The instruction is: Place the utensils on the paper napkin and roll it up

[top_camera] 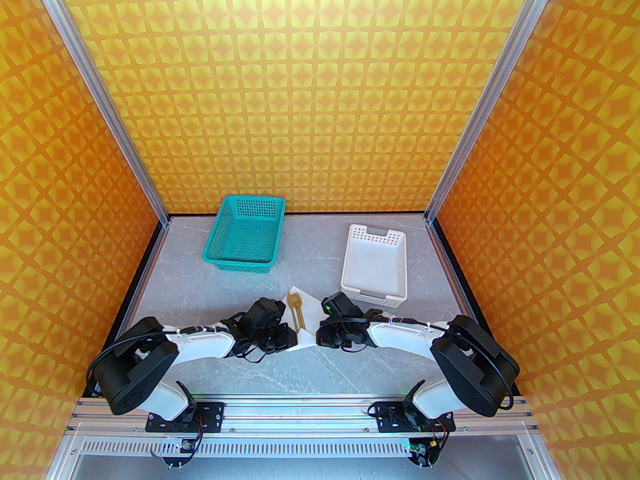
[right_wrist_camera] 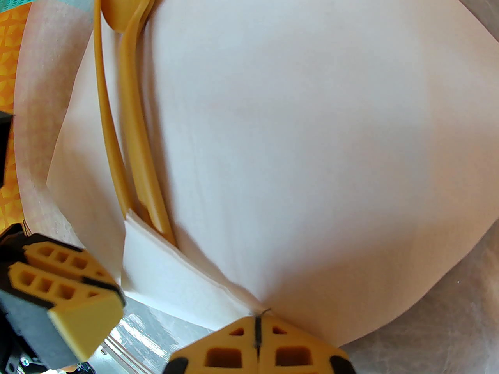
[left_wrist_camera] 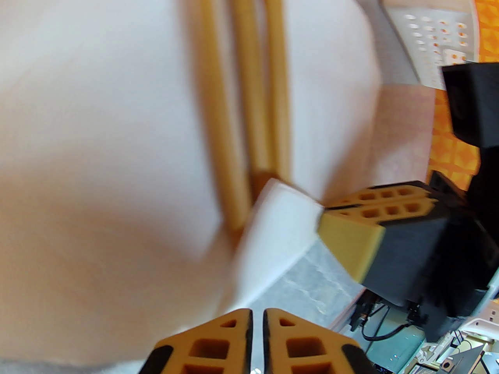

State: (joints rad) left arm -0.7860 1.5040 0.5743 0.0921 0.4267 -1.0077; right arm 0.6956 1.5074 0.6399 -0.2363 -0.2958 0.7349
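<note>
The paper napkin (top_camera: pixel 309 309) lies white on the grey table between the two wrists, and it bulges up in the left wrist view (left_wrist_camera: pixel 97 131) and the right wrist view (right_wrist_camera: pixel 312 131). The tan utensils (top_camera: pixel 296 310) lie side by side on it, handles toward me (left_wrist_camera: pixel 249 92), with the spoon bowl and fork tines at the far end (right_wrist_camera: pixel 136 131). A flap of the near edge is folded over the handle ends. My left gripper (top_camera: pixel 290 340) (left_wrist_camera: pixel 257 321) (right_wrist_camera: pixel 84 306) is slightly open at the near edge. My right gripper (top_camera: pixel 322 338) (right_wrist_camera: pixel 257 321) (left_wrist_camera: pixel 343 224) pinches that edge a little to the right.
A teal perforated basket (top_camera: pixel 245 235) stands at the back left. A white perforated basket (top_camera: pixel 375 263) (left_wrist_camera: pixel 429 22) stands at the back right, close behind the right wrist. Orange patterned walls enclose the table on three sides.
</note>
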